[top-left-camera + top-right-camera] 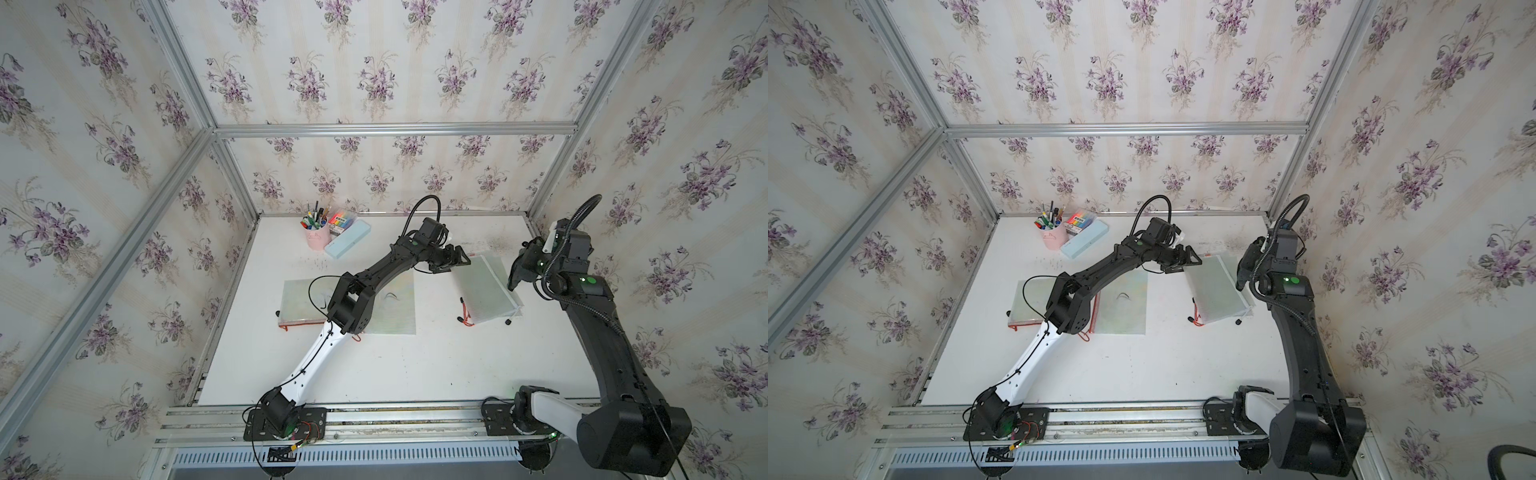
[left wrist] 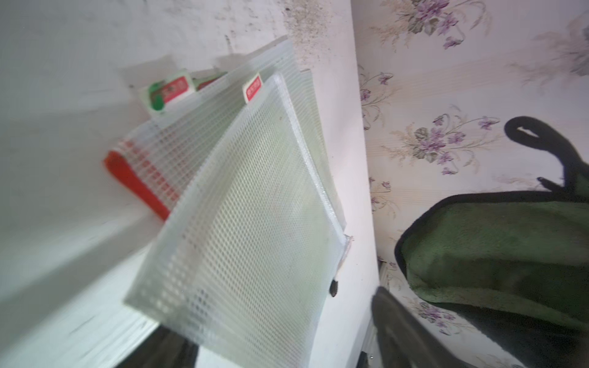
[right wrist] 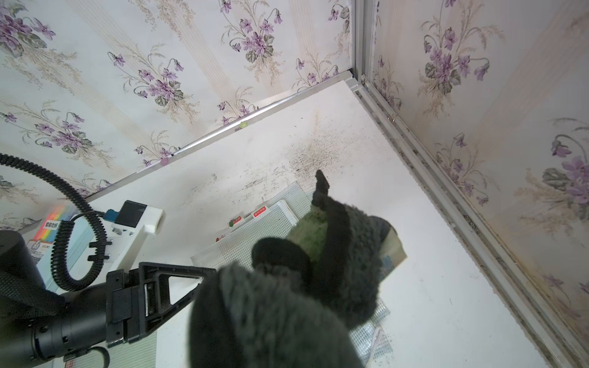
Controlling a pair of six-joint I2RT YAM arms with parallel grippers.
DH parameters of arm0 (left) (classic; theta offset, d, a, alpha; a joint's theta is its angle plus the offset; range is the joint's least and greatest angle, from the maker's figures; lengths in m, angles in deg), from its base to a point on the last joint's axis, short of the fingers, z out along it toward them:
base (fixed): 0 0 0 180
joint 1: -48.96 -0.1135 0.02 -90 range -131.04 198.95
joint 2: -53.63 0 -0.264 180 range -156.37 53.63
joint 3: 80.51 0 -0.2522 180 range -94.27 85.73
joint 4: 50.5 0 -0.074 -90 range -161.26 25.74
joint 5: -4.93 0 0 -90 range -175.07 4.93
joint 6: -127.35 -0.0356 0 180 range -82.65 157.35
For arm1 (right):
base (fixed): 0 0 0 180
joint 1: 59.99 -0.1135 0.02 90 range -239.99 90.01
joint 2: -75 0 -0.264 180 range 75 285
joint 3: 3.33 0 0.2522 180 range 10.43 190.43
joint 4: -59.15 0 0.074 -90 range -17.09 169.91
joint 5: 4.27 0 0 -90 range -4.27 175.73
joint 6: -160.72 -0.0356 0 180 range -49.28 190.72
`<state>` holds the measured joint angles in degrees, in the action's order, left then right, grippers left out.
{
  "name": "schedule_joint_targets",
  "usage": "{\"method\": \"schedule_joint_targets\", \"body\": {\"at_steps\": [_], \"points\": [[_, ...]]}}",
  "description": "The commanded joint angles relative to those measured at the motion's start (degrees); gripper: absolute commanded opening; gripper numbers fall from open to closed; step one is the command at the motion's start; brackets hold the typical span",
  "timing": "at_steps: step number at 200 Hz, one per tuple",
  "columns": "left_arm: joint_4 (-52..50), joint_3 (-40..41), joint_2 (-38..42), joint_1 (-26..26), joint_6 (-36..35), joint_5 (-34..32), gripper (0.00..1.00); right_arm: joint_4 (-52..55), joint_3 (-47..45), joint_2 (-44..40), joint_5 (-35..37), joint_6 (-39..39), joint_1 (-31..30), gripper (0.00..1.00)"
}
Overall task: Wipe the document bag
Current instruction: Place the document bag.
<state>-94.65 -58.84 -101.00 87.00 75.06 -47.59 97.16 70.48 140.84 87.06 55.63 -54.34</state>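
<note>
Three papered walls hem the white table [image 1: 415, 365]. The document bag [image 1: 488, 291] tops a small stack of mesh bags close to the right wall [image 1: 665, 266], with only a thin strip of table between the stack's outer edge and the frame. The widest open stretch runs along the front rail. At the back left, a pink pen cup [image 1: 316, 240] and a blue box [image 1: 347, 245] sit well apart from the stack. The left arm reaches diagonally from the front rail, its elbow hanging over two more bags [image 1: 305, 305] at mid-table. The left gripper [image 1: 457, 259] is at the stack's inner back corner. Its fingers [image 2: 401, 331] are spread wide, with the blurred, tilted edge of the document bag between them. The right arm stands tall along the right wall, wrist bent down over the stack's outer edge. The right gripper [image 1: 519, 266] is closed on a dark green cloth [image 2: 494, 248], which drapes over its fingers and hangs well above the bags.
</note>
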Motion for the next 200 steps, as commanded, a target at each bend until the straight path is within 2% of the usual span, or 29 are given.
{"method": "schedule_joint_targets", "body": {"at_steps": [1, 20, 36, 48, 78, 107, 124, 148, 173, 200], "points": [[-9.59, -0.89, 3.39, -0.15, -11.00, -7.68, 1.00, -2.77, -0.21, 0.16, -1.57, -0.64, -0.02, 0.19], [-16.61, -0.53, 6.19, -0.58, -15.73, -12.27, 1.00, -3.31, -0.71, 0.25, -2.86, -0.88, -0.27, 0.19], [-20.92, 3.61, 10.76, -1.57, -18.74, -16.36, 1.00, -3.36, -0.67, 0.57, -1.95, -0.59, -2.38, 0.19], [-21.29, 11.27, 16.29, -2.87, -20.10, -19.23, 1.00, -2.82, 0.01, 1.32, 1.29, 0.41, -6.58, 0.19], [-14.42, 37.59, 33.09, -8.00, -20.19, -21.58, 1.00, -3.32, 1.94, 6.29, 5.25, -0.56, -19.61, 0.20], [-13.47, 52.17, 42.35, -12.86, -21.01, -22.56, 1.00, -6.17, 4.99, 15.45, 7.79, -2.46, -32.91, 0.20], [-12.89, 57.67, 45.07, -15.06, -20.67, -22.16, 1.00, -8.00, 8.25, 21.63, 6.99, -3.01, -39.37, 0.20], [-8.82, 63.85, 47.07, -17.50, -20.00, -20.53, 1.00, -9.92, 13.15, 30.03, 4.53, -2.86, -44.29, 0.20], [-6.83, 64.90, 44.03, -18.53, -19.27, -18.50, 1.00, -8.79, 18.34, 39.16, 1.82, -2.42, -46.39, 0.20], [-3.36, 64.98, 41.03, -18.53, -18.19, -14.76, 1.00, -8.96, 18.76, 43.86, 0.22, -3.31, -46.74, 0.20]]}}
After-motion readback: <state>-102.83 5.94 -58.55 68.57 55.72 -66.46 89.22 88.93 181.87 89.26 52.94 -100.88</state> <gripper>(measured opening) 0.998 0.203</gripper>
